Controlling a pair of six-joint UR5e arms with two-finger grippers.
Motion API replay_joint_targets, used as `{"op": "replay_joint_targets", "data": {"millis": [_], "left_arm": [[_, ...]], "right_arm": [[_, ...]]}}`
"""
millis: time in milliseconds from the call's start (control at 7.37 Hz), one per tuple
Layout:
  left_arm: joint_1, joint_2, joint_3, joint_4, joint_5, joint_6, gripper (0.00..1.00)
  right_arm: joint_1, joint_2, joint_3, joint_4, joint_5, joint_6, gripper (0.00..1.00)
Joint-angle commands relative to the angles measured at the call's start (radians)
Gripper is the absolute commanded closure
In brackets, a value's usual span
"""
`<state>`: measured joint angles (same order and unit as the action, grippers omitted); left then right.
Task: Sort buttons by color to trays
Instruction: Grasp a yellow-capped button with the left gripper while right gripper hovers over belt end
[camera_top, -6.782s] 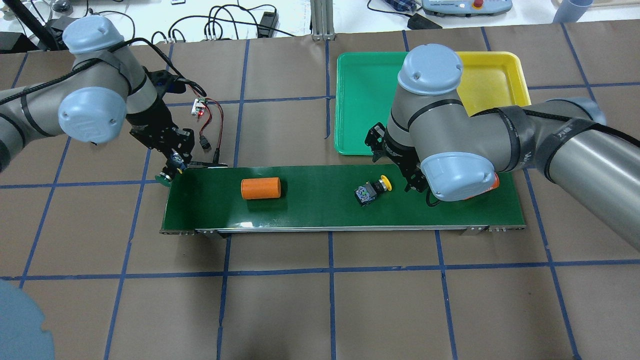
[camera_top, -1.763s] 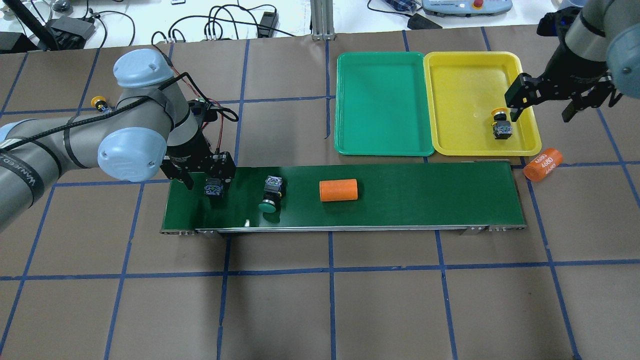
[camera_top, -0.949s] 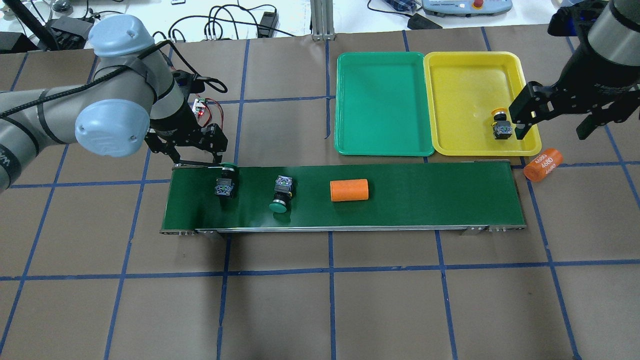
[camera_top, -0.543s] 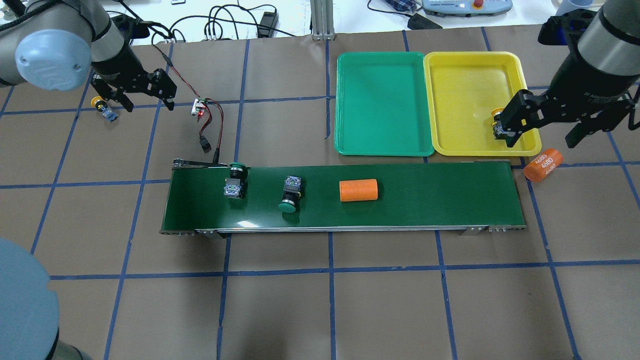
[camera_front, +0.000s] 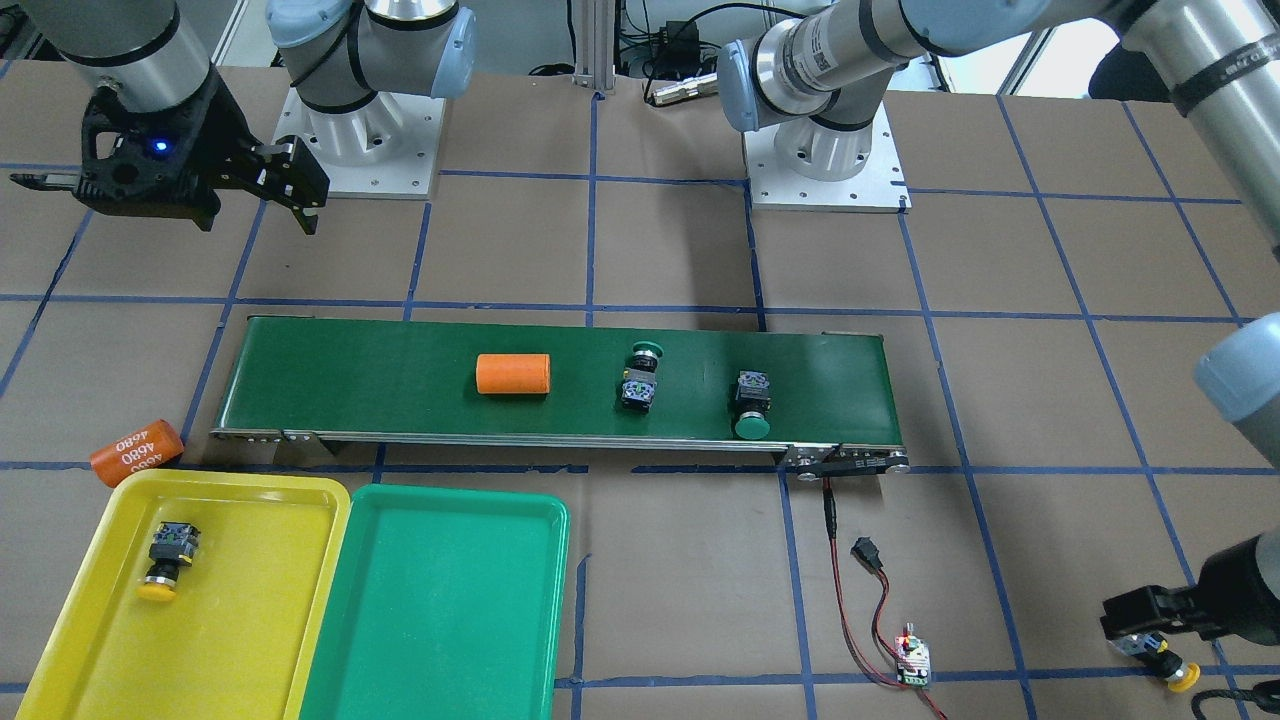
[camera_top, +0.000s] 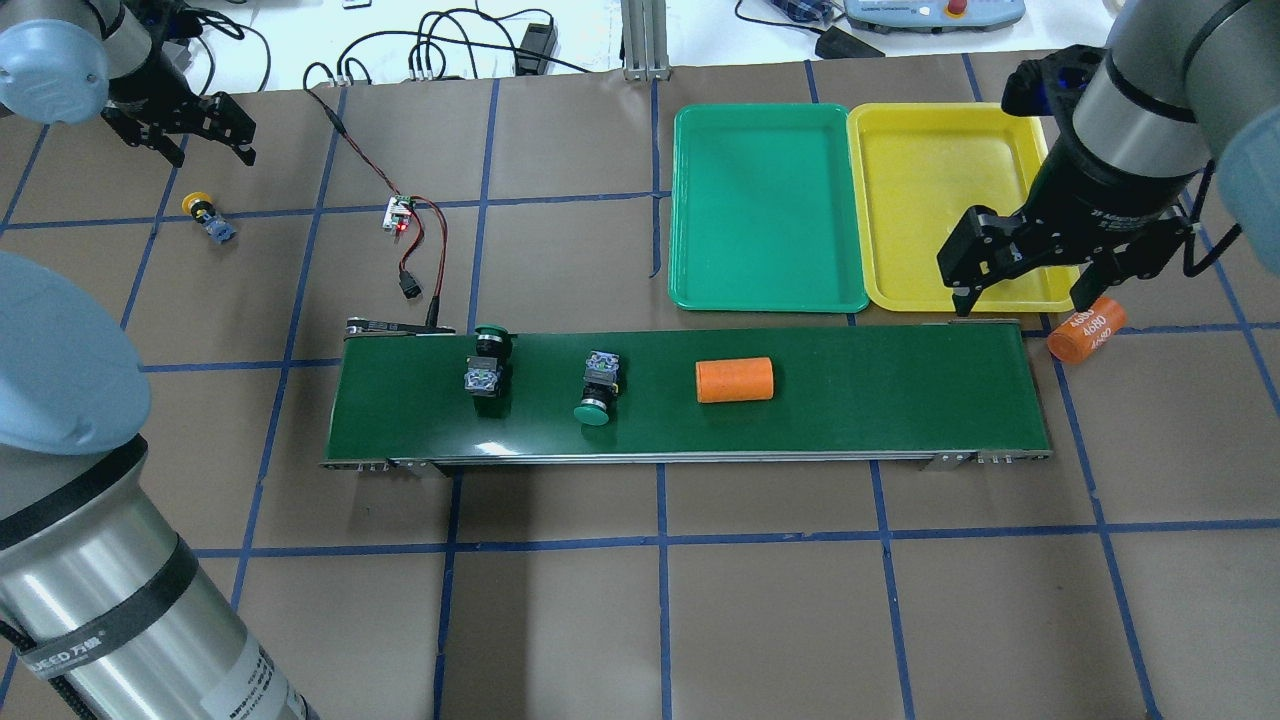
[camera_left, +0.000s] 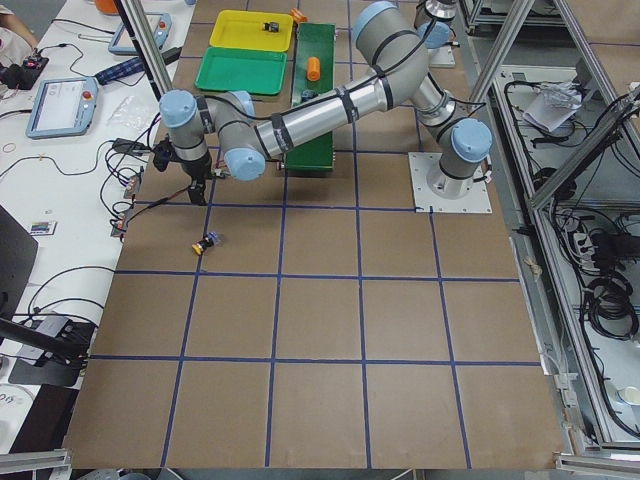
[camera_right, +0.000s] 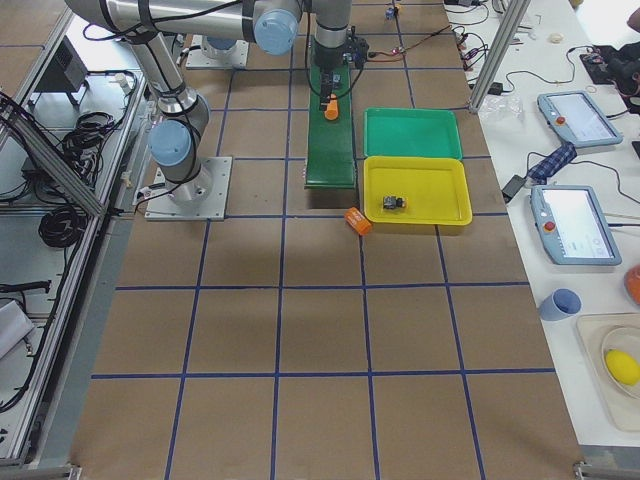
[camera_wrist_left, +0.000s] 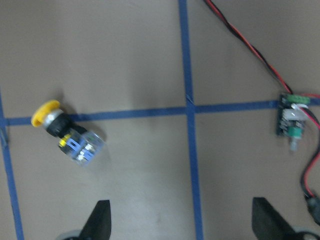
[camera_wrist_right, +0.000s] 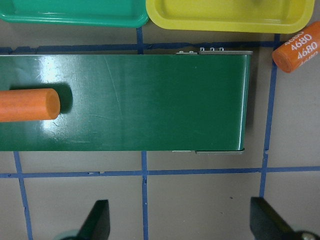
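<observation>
Left gripper (camera_top: 212, 156), spread, hangs by the far-left yellow button (camera_top: 205, 217) (lying sideways); right gripper (camera_top: 1020, 300) spread too. A skewed pinch could roll it.

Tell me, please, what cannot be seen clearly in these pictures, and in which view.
1. Overhead view: the right gripper hides the yellow button lying in the yellow tray.
2. Right wrist view: the top edge cuts that tray, so its button is out of frame.
3. Front-facing view: the left gripper shows only a dark part near the right edge; its opening is unreadable there.
</observation>
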<state>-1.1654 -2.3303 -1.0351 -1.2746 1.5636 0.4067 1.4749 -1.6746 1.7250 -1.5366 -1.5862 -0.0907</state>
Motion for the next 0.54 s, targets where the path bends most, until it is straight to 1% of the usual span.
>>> {"op": "replay_joint_targets", "data": {"millis": [0,136,407], "left_arm": [[0.079,-0.114,0.079,0.049,-0.073,-0.017,0.00],[0.085,-0.142,0.070,0.066,-0.068,-0.016,0.00],[0.081,-0.168,0.075,0.070,-0.071,-0.052,0.00]], "right_arm": [[0.028,0.004,0.014,-0.002,0.000,0.011,0.00],[0.028,-0.007,0.036,-0.011,0.000,0.011,0.00],[0.028,-0.005,0.042,-0.017,0.000,0.009,0.00]]}}
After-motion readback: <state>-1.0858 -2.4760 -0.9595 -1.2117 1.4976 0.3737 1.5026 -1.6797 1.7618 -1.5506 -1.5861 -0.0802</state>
